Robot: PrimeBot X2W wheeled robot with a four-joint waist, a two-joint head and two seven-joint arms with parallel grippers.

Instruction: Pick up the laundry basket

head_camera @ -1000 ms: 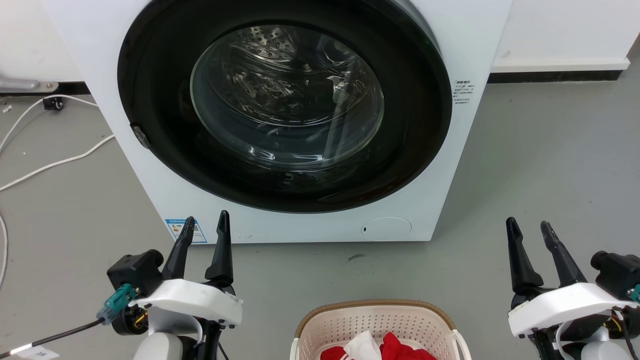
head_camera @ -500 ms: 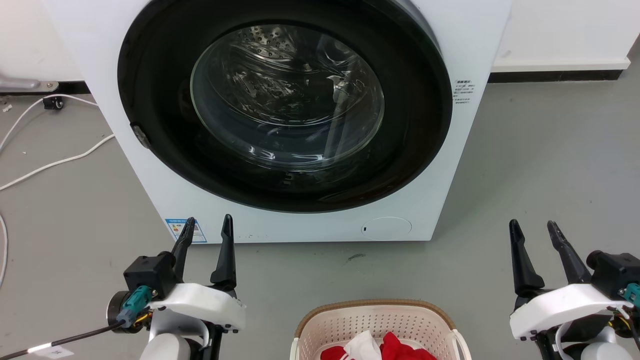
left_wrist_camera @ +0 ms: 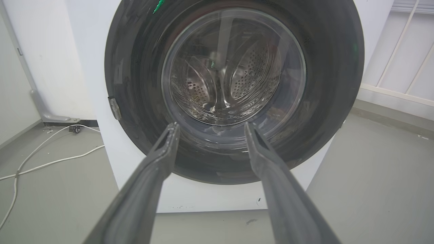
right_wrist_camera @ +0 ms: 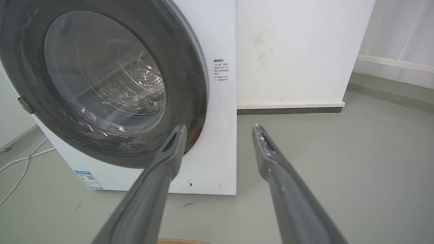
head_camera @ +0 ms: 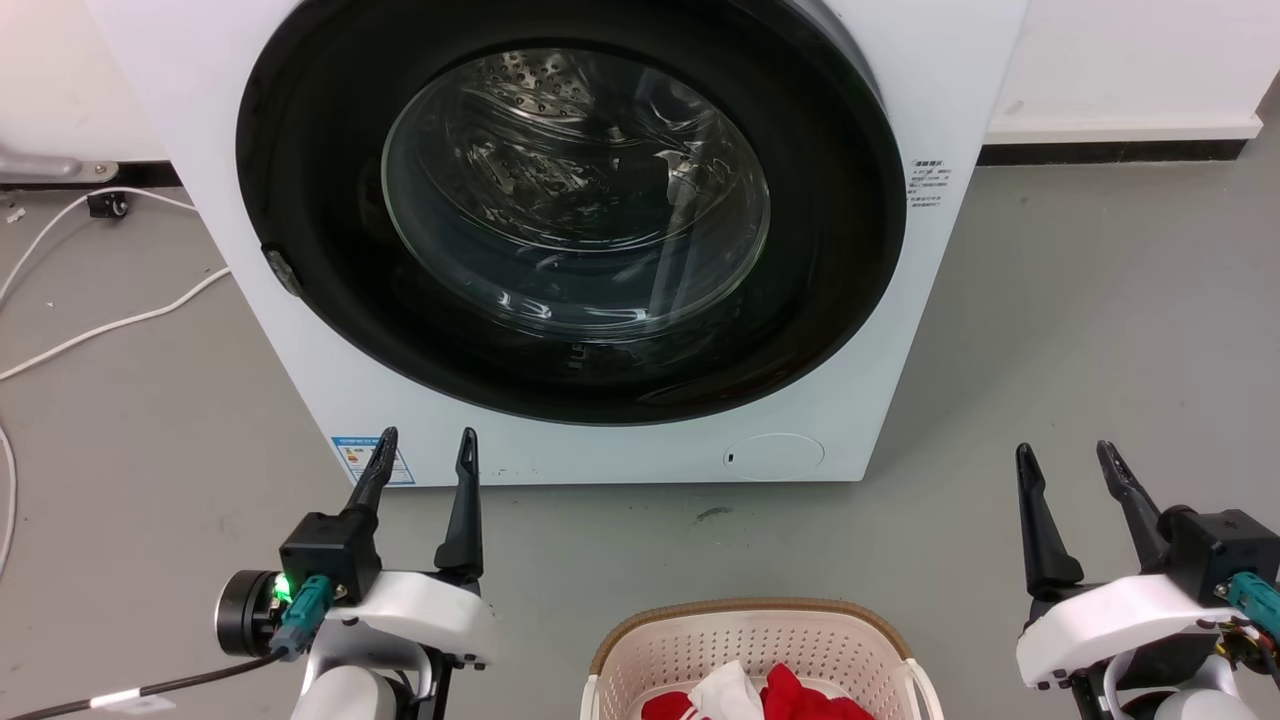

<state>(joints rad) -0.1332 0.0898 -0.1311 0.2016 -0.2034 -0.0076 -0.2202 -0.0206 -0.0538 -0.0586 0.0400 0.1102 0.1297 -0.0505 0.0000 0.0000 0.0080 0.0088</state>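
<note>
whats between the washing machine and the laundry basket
Bare grey floor, with one small dark smudge near the washing machine base; nothing stands before the laundry basket. The head view shows it.

The head view looks down from up high at the washing machine [head_camera: 600, 455] and the grey floor [head_camera: 1100, 330]; the left wrist view sits low and close, facing its round door [left_wrist_camera: 234, 91] straight on; the right wrist view sits low too, further right, seeing the door from the side; all three share that door and floor.
</note>
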